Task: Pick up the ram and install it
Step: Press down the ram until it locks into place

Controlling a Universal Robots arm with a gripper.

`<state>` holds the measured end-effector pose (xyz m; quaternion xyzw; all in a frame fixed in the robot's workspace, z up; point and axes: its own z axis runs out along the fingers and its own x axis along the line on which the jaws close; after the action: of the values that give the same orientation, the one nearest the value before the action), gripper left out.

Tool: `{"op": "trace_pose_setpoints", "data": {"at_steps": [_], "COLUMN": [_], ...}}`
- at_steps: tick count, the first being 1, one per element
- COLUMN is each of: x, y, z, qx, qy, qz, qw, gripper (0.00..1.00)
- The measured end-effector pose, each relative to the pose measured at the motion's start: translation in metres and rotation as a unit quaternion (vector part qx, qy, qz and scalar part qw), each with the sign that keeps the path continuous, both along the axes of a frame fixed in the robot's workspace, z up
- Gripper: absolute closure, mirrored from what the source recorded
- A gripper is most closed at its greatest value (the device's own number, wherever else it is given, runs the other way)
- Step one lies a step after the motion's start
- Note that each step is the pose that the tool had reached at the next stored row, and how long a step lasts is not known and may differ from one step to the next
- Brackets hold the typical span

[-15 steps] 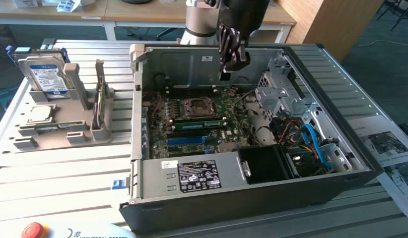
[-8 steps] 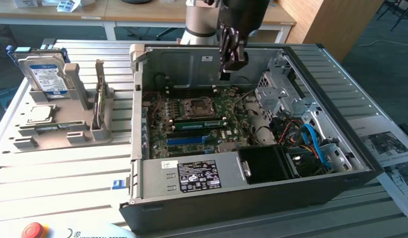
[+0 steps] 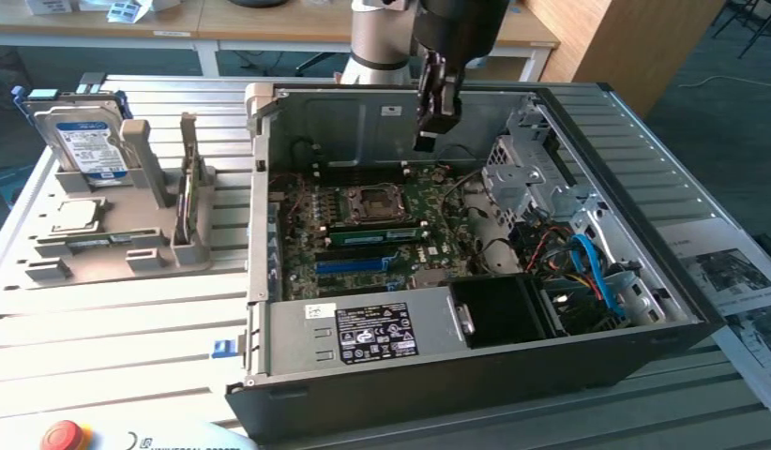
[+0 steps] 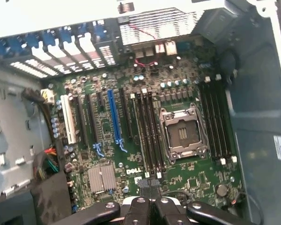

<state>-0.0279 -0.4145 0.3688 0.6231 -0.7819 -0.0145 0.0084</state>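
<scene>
Green stick with dark chips, the ram (image 3: 379, 232), stands on edge in a slot on the board (image 3: 426, 199), just beside the socket (image 3: 367, 202) on the side nearer the exterior view. The hand (image 3: 427, 141) hangs above it inside the open case (image 3: 486, 375), well clear of the board, fingers clenched together with nothing between them (as far as I can see). From the wrist, the hand's tips (image 4: 150, 206) point down over the long dark slots (image 4: 147, 133). Off to the exterior view's left, a drive (image 3: 85, 136) stands in a grey rack (image 3: 98, 253) on the surface (image 3: 111, 319).
</scene>
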Motion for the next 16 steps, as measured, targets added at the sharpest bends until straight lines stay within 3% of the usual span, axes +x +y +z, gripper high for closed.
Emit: {"op": "trace_pose_setpoints", "data": {"at_steps": [4,8,11,16], "x": [0.0000,0.0000,0.0000,0.0000], "y": [0.0000,0.0000,0.0000,0.0000], "z": [0.0000,0.0000,0.0000,0.0000], "qx": [0.0000,-0.0001,0.0000,0.0000], "qy": [0.0000,0.0000,0.0000,0.0000], "qz": [-0.036,-0.072,-0.099,-0.144], "qw": [0.9994,0.9974,0.9951,0.9895], "gripper": [0.89,0.89,0.89,0.89]}}
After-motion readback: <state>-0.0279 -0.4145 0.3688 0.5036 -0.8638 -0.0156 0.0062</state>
